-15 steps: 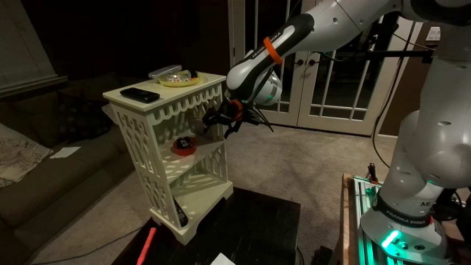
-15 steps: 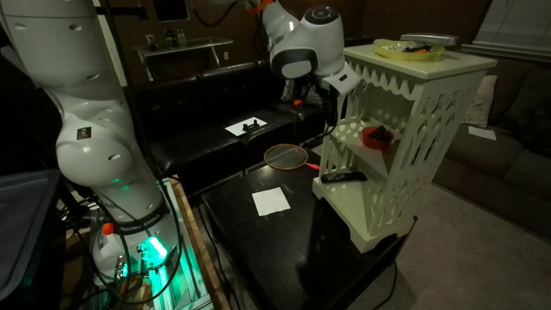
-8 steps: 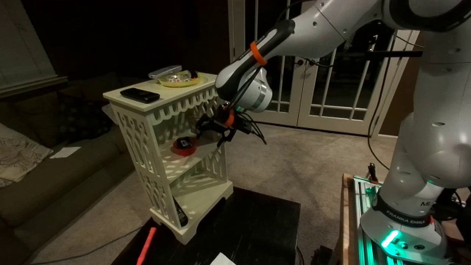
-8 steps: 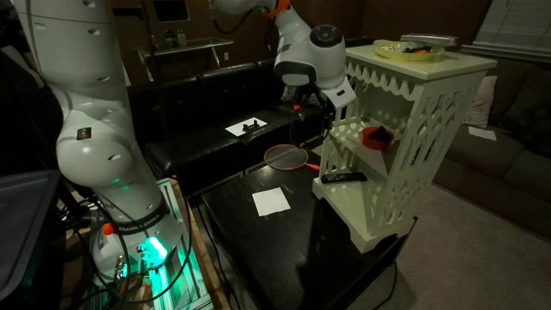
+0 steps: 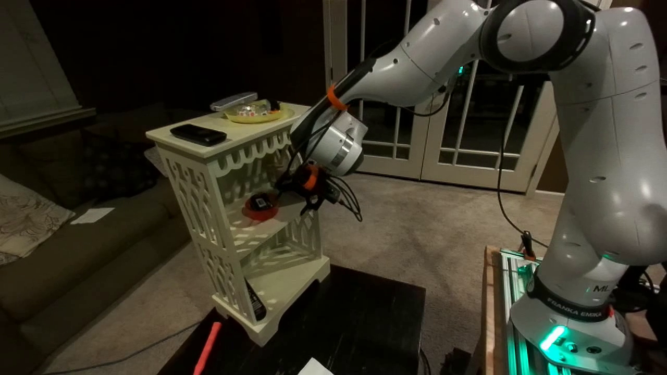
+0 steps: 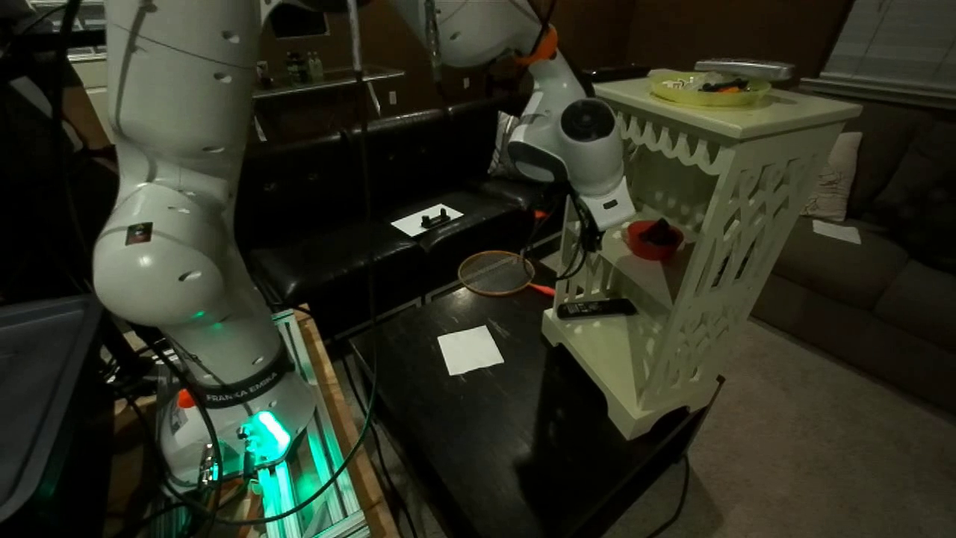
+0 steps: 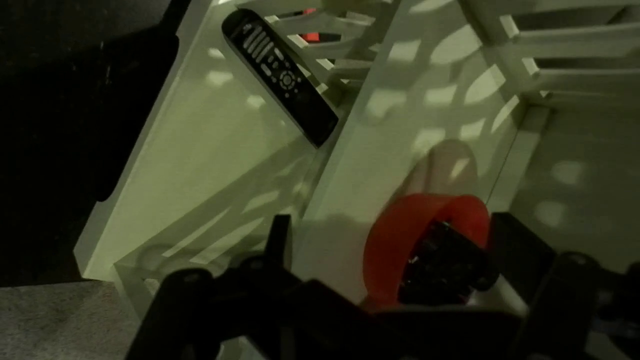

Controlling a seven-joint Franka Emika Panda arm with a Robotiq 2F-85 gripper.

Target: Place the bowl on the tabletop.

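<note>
Red bowl (image 7: 390,245) was sitting on the middle shelf (image 7: 370,165) of a cream shelf unit (image 6: 680,183), which stood near one edge of the black tabletop (image 6: 448,418). Also on that tabletop: a white sheet of paper (image 6: 470,350) and a racket (image 6: 497,273), that one over toward the black couch (image 6: 321,246). Room was pretty dim, carpet (image 5: 385,224) on the floor, and in an exterior view glass-paned doors (image 5: 474,177) showed behind the arm (image 5: 604,156).

Compared with a second earlier, the arm had come down and the claw (image 7: 393,220) sat lower and closer to the bowl, which hadn't budged as far as I could see. Fingers (image 7: 280,240) were spread wide; from the wrist view the bowl showed between them, right beside one tip. Couldn't tell if they were touching.

Material-wise, the bowl looked smooth and round, with a shiny black object (image 7: 445,270) in it. The unit had scalloped trim (image 6: 672,134) under its top and cut-out lattice sides, and patchy light fell across the shelves. Black remote (image 7: 280,75) with pale buttons lay on the bottom shelf (image 7: 200,165), and a round yellow dish (image 6: 709,99) sat up top, a flat black case (image 5: 198,134) near it. Tabletop was flat and dark, with some pale scuffs.
</note>
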